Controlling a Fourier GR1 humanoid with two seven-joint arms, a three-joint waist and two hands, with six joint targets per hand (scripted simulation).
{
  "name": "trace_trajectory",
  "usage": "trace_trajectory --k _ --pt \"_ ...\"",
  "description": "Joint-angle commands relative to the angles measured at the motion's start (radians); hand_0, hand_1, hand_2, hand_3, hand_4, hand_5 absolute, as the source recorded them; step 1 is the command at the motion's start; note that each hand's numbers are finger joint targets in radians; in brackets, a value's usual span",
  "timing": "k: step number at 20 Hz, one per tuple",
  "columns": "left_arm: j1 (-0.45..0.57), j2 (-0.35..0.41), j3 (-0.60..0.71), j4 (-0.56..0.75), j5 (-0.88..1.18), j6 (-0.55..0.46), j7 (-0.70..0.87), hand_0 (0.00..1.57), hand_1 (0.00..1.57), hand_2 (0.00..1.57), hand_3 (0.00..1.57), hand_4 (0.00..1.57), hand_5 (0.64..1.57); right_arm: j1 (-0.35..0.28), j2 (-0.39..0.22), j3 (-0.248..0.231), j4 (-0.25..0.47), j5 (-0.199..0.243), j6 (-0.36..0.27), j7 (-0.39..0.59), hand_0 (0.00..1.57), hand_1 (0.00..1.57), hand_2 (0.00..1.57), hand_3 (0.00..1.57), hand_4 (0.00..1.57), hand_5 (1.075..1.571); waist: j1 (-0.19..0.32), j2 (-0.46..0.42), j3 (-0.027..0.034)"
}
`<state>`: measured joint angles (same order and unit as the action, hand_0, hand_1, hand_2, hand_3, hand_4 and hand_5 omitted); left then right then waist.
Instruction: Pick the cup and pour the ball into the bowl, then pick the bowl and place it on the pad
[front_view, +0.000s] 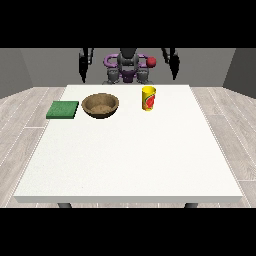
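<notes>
A yellow cup (148, 98) with a red mark stands upright on the white table (130, 160), towards its far side and right of centre. A small red ball shows beyond the table's far edge; the cup's inside is hidden. Left of the cup sits a brown bowl (100, 105), which looks empty. A flat green pad (63, 109) lies left of the bowl near the table's left edge. Both hands hang behind the far edge, away from all objects. The hand at the view's left (83, 74) and the hand at the view's right (174, 71) point downward with straight fingers and hold nothing.
The robot's torso (128, 67) stands behind the table's far edge, with a small red ball (151, 62) at its shoulder. Wooden floor surrounds the table. The near half of the table is bare white surface.
</notes>
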<state>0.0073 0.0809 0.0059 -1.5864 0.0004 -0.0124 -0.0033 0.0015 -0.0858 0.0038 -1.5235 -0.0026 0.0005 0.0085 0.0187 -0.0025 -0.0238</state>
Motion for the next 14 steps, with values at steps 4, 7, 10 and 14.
trace_trajectory --k 4,7,10,14 --pt "-0.015 0.036 0.007 -0.089 0.005 -0.006 0.076 0.0 0.0 0.0 0.0 0.0 1.562 -0.022 -0.034 -0.011 -0.095 -0.009 0.005 0.067 0.0 0.0 0.0 0.0 0.58 1.57 0.001 -0.232 0.0196" --pt "0.084 -0.075 -0.062 -0.129 0.114 0.029 0.164 0.0 0.0 0.0 0.0 0.0 1.562 0.08 0.057 0.018 -0.158 -0.108 0.016 0.143 0.0 0.0 0.0 0.0 0.58 1.57 -0.044 -0.41 0.0231" --pt "0.166 -0.078 -0.104 -0.177 0.12 0.086 0.243 0.0 0.0 0.0 0.0 0.0 1.561 0.139 0.08 0.038 -0.245 -0.145 -0.008 0.284 0.0 0.0 0.0 0.0 0.52 1.57 -0.065 -0.488 0.0231" --pt "0.174 -0.066 -0.114 -0.352 0.107 0.112 0.388 0.0 0.0 0.0 0.0 0.0 1.551 0.231 0.016 -0.018 -0.363 -0.22 0.038 0.322 0.0 0.0 0.0 0.0 0.53 1.569 -0.03 -0.466 0.0243"
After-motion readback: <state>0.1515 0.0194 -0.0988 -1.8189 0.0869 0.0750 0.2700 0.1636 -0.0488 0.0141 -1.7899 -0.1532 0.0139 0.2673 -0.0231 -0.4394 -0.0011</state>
